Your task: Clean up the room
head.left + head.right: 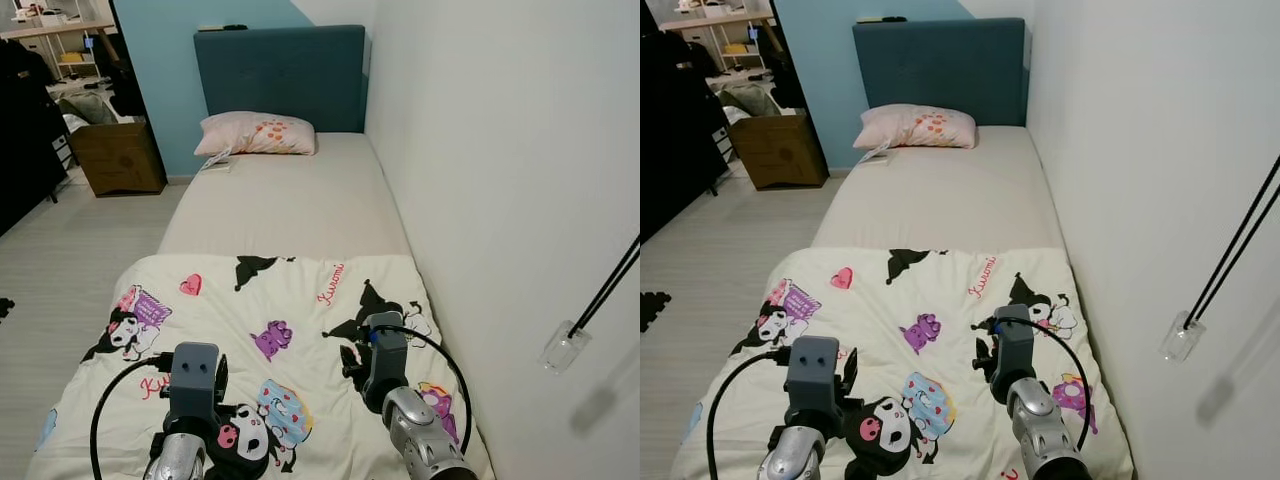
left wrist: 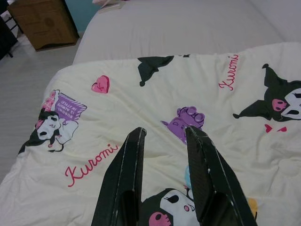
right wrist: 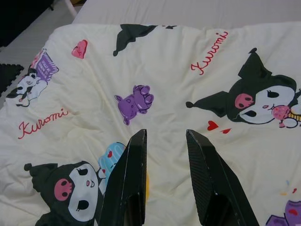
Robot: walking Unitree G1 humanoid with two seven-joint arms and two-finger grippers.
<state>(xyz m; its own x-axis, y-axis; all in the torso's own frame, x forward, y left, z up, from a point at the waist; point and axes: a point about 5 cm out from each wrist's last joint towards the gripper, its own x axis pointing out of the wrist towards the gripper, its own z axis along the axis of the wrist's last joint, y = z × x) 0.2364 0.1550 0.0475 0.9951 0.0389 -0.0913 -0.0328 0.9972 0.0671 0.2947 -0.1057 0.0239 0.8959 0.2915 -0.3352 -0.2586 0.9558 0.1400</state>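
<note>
Room: white wall [image 1: 500, 150] runs along one side of the bed, blue wall [image 1: 160, 60] is behind it, and grey floor [image 1: 70, 250] is on the open side.
Bed: the bed [image 1: 290, 200] has a bare grey mattress and a dark teal headboard [image 1: 280, 75] at the far end.
Blanket: a cream cartoon blanket [image 1: 270, 300] covers the near half of the bed, lying flat, with its far edge across the middle.
Box: a brown box [image 1: 118, 155] sits on the floor beside the head of the bed.
Pillow: a pink pillow [image 1: 258, 134] lies on the bed against the headboard.
Paper: a small paper [image 1: 216, 163] lies on the bed just beside the pillow.
Left claw: the left claw [image 2: 164, 134] is over the blanket, fingers apart, holding nothing.
Right claw: the right claw [image 3: 165, 136] is over the blanket too, fingers apart, holding nothing.
</note>
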